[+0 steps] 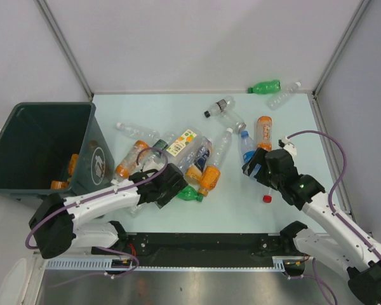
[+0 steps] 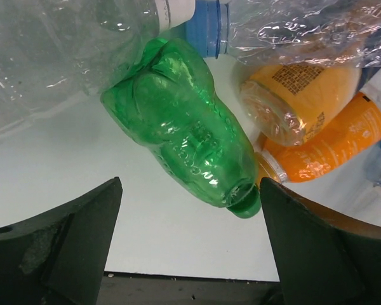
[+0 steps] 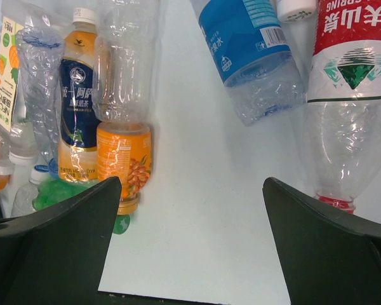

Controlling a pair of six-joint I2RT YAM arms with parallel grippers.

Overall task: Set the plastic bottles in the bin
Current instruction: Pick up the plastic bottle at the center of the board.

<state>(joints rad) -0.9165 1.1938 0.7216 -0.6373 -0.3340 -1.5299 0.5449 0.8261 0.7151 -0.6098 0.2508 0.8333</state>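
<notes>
The left tool [image 2: 190,244] stands wide open and holds nothing. Just ahead of it a crushed green bottle [image 2: 181,127] lies slanted on the table [image 2: 63,190], its cap at 5 o'clock, close to the right finger. It is touched by a clear bottle [image 2: 51,57] at 10 o'clock, and two orange bottles [image 2: 317,146] lie beside it at 3 o'clock. If the tool is closed on the tapered neck, the bottle is likely to be squeezed out. If it is advanced off-centre, an orange bottle may be caught as well.

The right tool [image 3: 190,248] is likewise fully open and empty, over bare table between a blue-labelled bottle [image 3: 251,44] and a red-labelled bottle [image 3: 352,57]. Either could be rolled away by a glancing finger.

The bin [image 1: 51,104] stands at 9 o'clock in the top view, well apart from the right tool, so a long carry raises the risk of a drop.
</notes>
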